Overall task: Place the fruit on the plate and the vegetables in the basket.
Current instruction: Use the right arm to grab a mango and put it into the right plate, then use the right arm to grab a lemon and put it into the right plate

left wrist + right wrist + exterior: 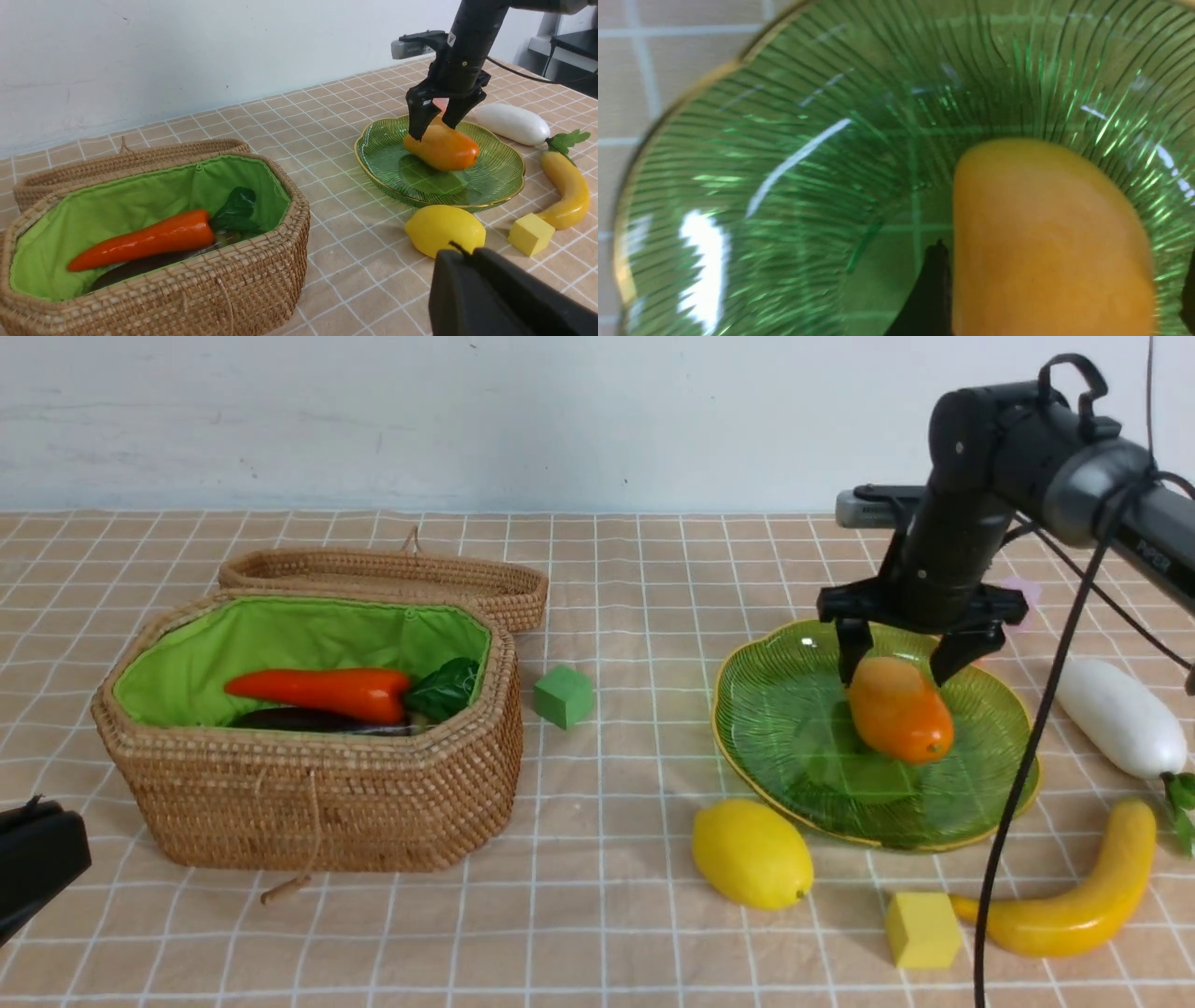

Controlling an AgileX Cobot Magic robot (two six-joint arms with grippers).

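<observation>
Shows orange-yellow mango [898, 709] lying on the green plate [775, 709], with right hand [897, 679] spread wide astride its upper end, not clamping it. Shows lemon [752, 852], banana [1083, 896] and white radish [1120, 717] on the counter [607, 915] around the plate; carrot [317, 693] and eggplant [289, 719] inside the basket [317, 803]; left hand [37, 859] closed.

Checked tablecloth [616, 579] and bare wall [560, 420] suggest a lab.
</observation>
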